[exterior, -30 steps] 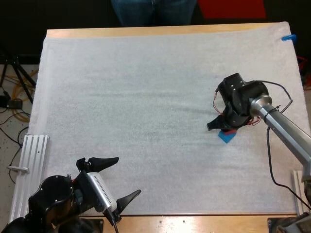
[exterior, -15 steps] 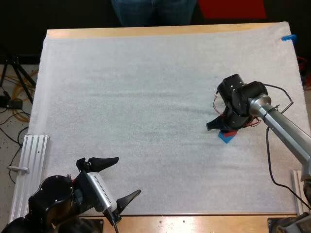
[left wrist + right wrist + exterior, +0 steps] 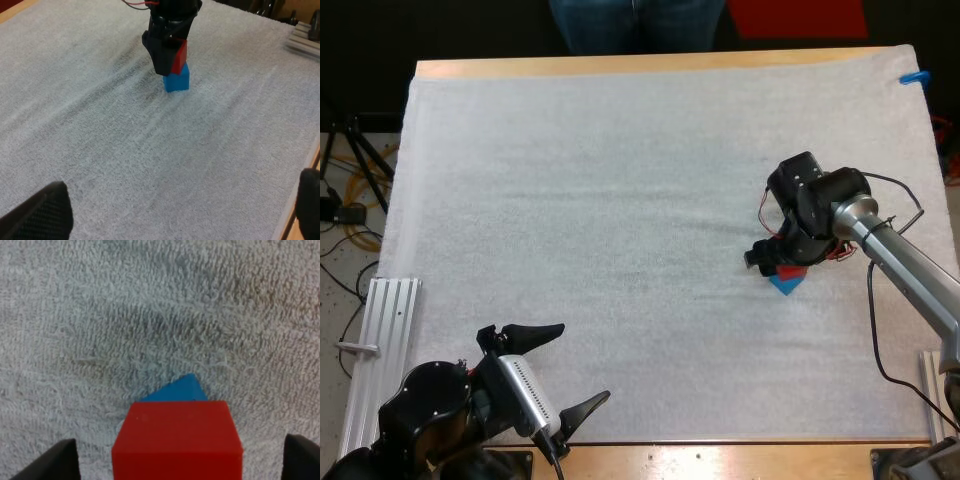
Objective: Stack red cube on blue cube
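The blue cube [image 3: 176, 81] sits on the white mat [image 3: 620, 200]. The red cube [image 3: 177, 440] rests on top of it, turned so that 1 corner of the blue cube pokes out from under it. The right hand [image 3: 772, 262] is down over the blue cube with its 2 fingers [image 3: 55, 462] spread, 1 on each side of the red cube and clear of it, gripping nothing. The left hand [image 3: 586, 360] is well apart from the blue cube, by the near edge of the worktop [image 3: 620, 66], with its fingers parted and bare mat between them. A person's legs [image 3: 635, 25] stand beyond the worktop's far side, well away from the blue cube.
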### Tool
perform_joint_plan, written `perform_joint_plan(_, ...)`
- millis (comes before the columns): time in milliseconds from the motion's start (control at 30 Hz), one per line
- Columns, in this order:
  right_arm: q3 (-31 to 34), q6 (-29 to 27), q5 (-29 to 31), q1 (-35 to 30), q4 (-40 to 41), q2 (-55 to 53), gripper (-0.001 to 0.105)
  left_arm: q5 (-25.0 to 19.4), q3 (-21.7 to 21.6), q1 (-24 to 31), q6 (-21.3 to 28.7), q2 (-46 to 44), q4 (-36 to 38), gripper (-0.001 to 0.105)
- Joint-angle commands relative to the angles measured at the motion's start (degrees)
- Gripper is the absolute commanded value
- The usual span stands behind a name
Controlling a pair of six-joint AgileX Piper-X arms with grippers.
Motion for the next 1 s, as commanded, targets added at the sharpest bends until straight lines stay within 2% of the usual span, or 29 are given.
perform_joint_plan(0, 0.0, 0.3, 0.1, -0.1, 0.1, -0.4, 0.077, 0.2, -0.2, -0.1, 0.0, 0.1, -0.6, 0.087)
perform_joint_plan(200, -1.3, -0.5, 7.1, -0.1, -0.3, -4.5, 0.077, -0.1, -0.2, -0.1, 0.0, 0.1, -0.7, 0.087)
perform_joint_plan(500, -2.8, -1.3, 7.2, -0.2, -1.3, -15.3, 0.077, -1.0, -0.2, -0.1, 0.0, 0.1, -3.8, 0.087)
perform_joint_plan(600, -2.8, -1.4, 7.2, -0.4, -1.7, -18.7, 0.077, -5.0, -0.2, -0.1, -0.5, 0.1, -5.5, 0.087)
perform_joint_plan(667, -2.8, -2.8, 7.2, -1.4, -2.4, -20.9, 0.077, -9.8, -0.2, -0.1, -0.6, 0.4, -7.9, 0.087)
perform_joint_plan(700, -2.8, -3.4, 7.2, -1.9, -2.7, -21.2, 0.077, -10.5, -0.3, -0.1, -0.6, 0.5, -8.5, 0.087)
perform_joint_plan(800, -2.8, -5.0, 6.7, -5.6, -2.9, -22.3, 0.077, -11.7, -0.3, 1.6, -0.4, 2.4, -13.5, 0.087)
perform_joint_plan(900, -2.8, -5.2, 3.1, -9.9, -2.9, -23.4, 0.077, -12.3, -0.3, 5.5, -0.4, 4.9, -17.5, 0.087)
perform_joint_plan(967, -2.8, -6.8, 1.8, -13.7, -3.1, -24.9, 0.077, -12.3, -1.3, 10.3, -0.4, 7.3, -19.2, 0.087)
